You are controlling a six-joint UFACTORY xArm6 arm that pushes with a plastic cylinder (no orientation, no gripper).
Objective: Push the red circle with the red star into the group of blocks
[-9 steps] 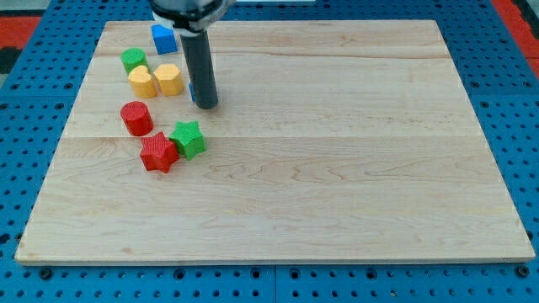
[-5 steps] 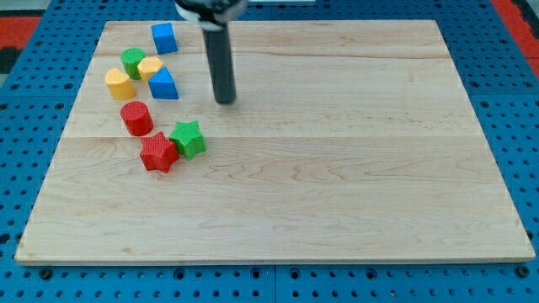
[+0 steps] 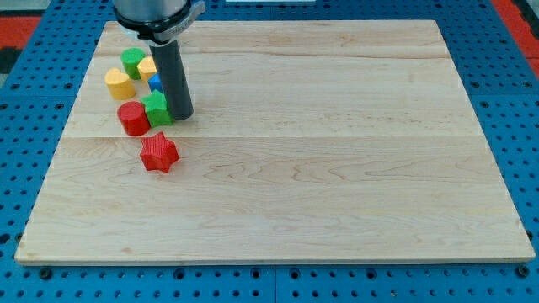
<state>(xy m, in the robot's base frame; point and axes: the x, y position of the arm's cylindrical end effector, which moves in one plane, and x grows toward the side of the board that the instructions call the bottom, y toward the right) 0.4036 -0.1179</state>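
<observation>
Upper left of the table [image 3: 337,168]: my tip [image 3: 181,116], a plain rod without jaws and holding nothing, touches the green block [image 3: 157,109] on its right. Red circle [image 3: 133,118] adjoins that block's left; red star [image 3: 158,152] lies just below, apart.

Quick count on the worktop [image 3: 337,168]: seven blocks showing, all bunched in the upper left of the frame. Two reds, one red circle [image 3: 133,118] and one red star [image 3: 158,152]. Two greens, green block [image 3: 132,61] up top and green star [image 3: 157,109] lower down. Two yellows [image 3: 119,83] [image 3: 147,67]. Plus one blue sliver [image 3: 155,83], mostly hidden behind the rod.
</observation>
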